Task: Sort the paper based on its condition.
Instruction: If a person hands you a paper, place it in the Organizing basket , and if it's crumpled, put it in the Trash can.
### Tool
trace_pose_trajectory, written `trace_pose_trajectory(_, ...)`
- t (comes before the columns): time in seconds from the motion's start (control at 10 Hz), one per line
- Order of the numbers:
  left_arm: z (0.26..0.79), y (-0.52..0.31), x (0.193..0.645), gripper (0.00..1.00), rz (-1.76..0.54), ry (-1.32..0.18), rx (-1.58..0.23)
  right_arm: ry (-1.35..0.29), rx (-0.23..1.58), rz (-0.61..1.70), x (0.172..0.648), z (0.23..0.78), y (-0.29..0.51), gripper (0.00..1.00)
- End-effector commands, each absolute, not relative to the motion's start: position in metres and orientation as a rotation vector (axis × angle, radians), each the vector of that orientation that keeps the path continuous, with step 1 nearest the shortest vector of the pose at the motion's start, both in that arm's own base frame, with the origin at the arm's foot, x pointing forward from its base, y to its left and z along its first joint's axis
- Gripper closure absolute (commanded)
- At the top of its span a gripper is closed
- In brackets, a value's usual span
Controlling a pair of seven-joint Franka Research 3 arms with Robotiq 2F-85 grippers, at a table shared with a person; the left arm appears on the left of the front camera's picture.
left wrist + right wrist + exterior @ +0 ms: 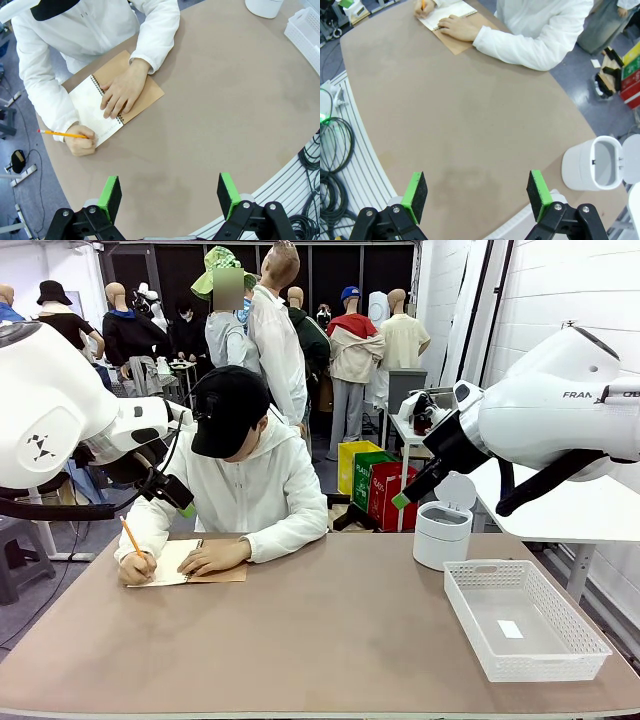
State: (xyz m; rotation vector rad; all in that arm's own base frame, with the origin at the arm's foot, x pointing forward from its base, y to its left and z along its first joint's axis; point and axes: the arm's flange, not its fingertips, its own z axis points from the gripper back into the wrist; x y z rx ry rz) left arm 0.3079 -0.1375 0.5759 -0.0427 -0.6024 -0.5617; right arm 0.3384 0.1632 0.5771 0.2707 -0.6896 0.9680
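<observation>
Ana: Green pads (110,197) rise closest to the lens. How do the jaws of the left gripper (169,196) stand?
Ben: Spread wide with nothing between them, hanging above bare table (210,125) on the robot's side.
Ana: And the right gripper (476,194)?
Ben: Same, fingers released and the gap empty. It hangs high over the tabletop, with the white bin (592,165) below and off to one side, its lid flipped up.
Ana: Where is the paper (89,106)?
Ben: At the far left of the table, in front of the person. It is the white sheet lying open on the brown-covered spiral notebook (150,94), one edge against the coil — bound or loose, I cannot tell.
Ana: Is anyone touching it?
Ben: Yes. One hand (80,141) holds a yellow pencil (62,134) with its tip at a corner of the sheet. The other hand (122,92) lies flat across the coil, partly on the sheet and partly on the cover. Both grippers are well apart from it.
Ana: And the right side?
Ben: A white mesh basket (545,665) sits near the front edge with a small white label (510,629) on its floor — the bin stands just behind it.
</observation>
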Motion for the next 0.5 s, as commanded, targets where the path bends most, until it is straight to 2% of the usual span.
trace_pose_trajectory(0.0, 0.5756, -0.1372, 0.308, 0.0, -0.562, -0.602, -0.042, -0.683, 0.271, 0.974, 0.3382, 0.5769, 0.1629, 0.0)
trace_pose_trajectory(0.4, 0.5756, -0.1372, 0.308, 0.0, -0.562, -0.602, -0.042, -0.683, 0.271, 0.974, 0.3382, 0.5769, 0.1629, 0.0)
